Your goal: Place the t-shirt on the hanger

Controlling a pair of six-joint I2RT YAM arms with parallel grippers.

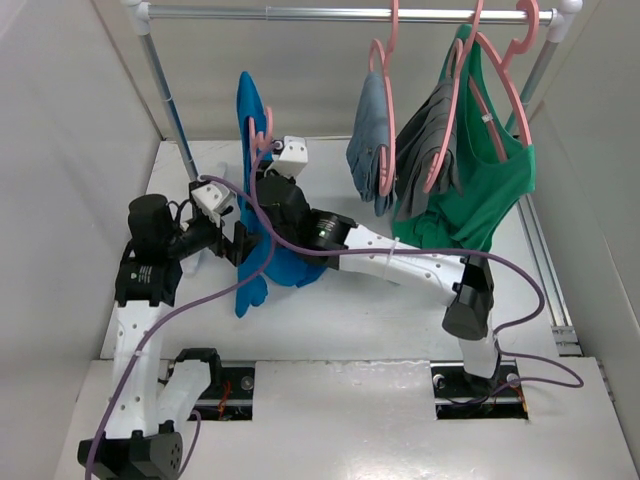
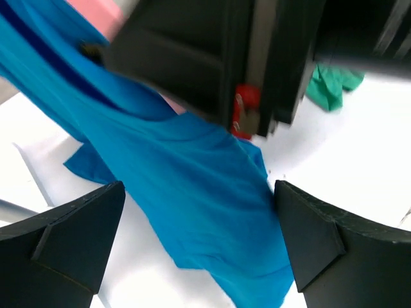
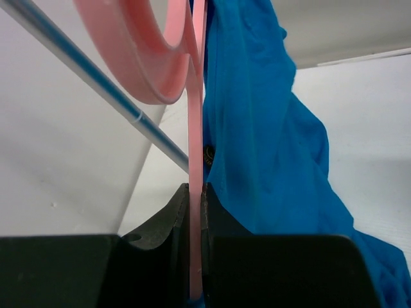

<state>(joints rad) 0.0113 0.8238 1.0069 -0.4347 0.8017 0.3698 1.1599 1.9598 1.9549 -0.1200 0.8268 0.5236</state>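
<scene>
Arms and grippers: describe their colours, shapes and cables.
The left arm and right arm have white links with rows of small holes, joined by black cylindrical joints. A purple cable runs along each. Each wrist carries a white boxy housing. The left gripper and right gripper have matte black, wedge-shaped fingers.

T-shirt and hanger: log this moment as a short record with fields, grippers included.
t-shirt: blue, draped from the hanger, lower end reaching the table
hanger: pink, hook up, held below the rail, not hung on it
right gripper: shut on the hanger's thin bar
left gripper: open, facing the t-shirt, gripping nothing
rail: carries a green top and grey garments
task state: how fully the t-shirt sits on the hanger cannot be told
</scene>
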